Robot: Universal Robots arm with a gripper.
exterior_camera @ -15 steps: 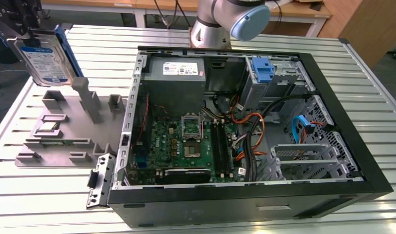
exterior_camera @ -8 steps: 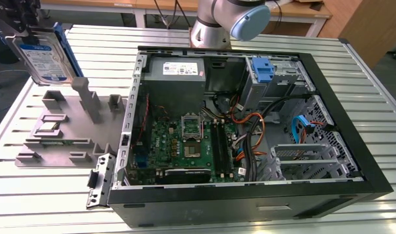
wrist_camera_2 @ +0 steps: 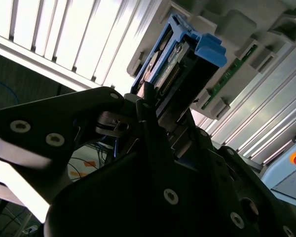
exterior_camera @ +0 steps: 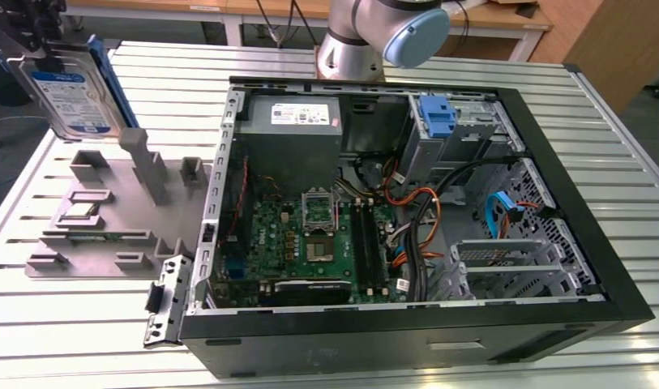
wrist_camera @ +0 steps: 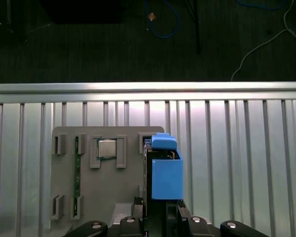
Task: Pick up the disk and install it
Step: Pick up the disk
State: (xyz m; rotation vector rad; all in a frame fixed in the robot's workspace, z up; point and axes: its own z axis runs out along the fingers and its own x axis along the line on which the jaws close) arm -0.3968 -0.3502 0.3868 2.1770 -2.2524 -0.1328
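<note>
place: robotics lab | signs: slatted metal bench [exterior_camera: 80, 324], opened computer case [exterior_camera: 361, 352], grey parts fixture [exterior_camera: 129, 215], arm base [exterior_camera: 351, 49]

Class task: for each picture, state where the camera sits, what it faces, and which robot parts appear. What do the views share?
Exterior view: off the arm, above the table, looking down on the open computer case and grey holder; arm and end effector show.
First wrist view: on the wrist, looking down past the end effector at the disk and holder.
Second wrist view: on the wrist, looking along the fingers at the disk.
Shared: all three show the disk gripped.
</note>
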